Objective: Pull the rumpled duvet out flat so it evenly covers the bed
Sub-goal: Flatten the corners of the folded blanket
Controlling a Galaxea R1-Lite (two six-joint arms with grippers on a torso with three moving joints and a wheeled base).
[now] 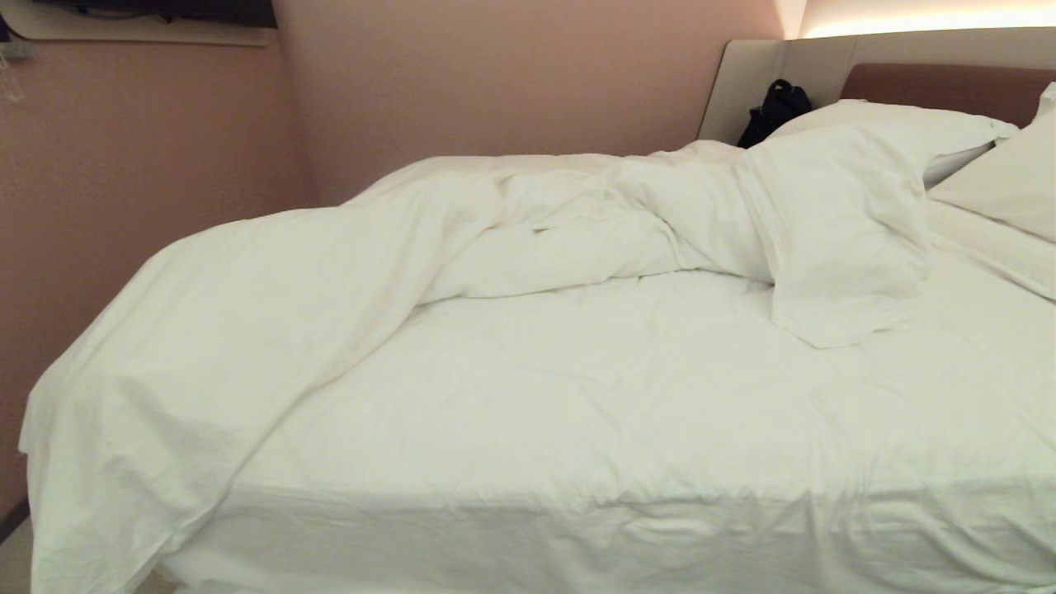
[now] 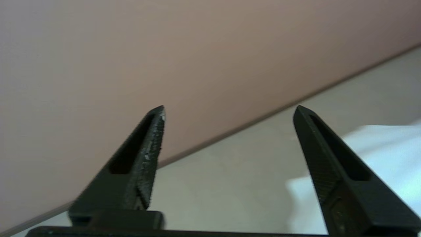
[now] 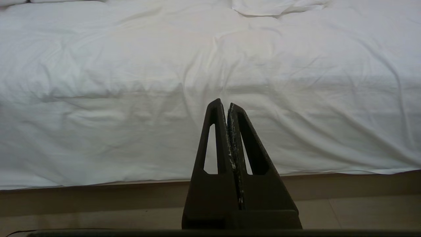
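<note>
- Although our duvet (image 1: 346, 330) already hangs over the left corner and near edge of the bed (image 1: 949, 91), we judge the task only partly done.
- At far left, it drapes down the side toward the floor by the pink wall (image 1: 165, 148).
- Through the middle, a thick rumpled ridge (image 1: 577, 231) runs along the far side, still to be pulled flat.
- Further right, a folded flap (image 1: 833, 239) lies doubled back near the pillows (image 1: 916, 124), with a dark bag (image 1: 775, 107) behind it.
- Our left gripper (image 2: 228, 110) shows only in its wrist view, fingers spread wide, holding nothing, aimed at wall and floor with white fabric just beside it.
- Our right gripper (image 3: 227, 103) hangs parked before the bed's near side, fingers pressed together, empty.
</note>
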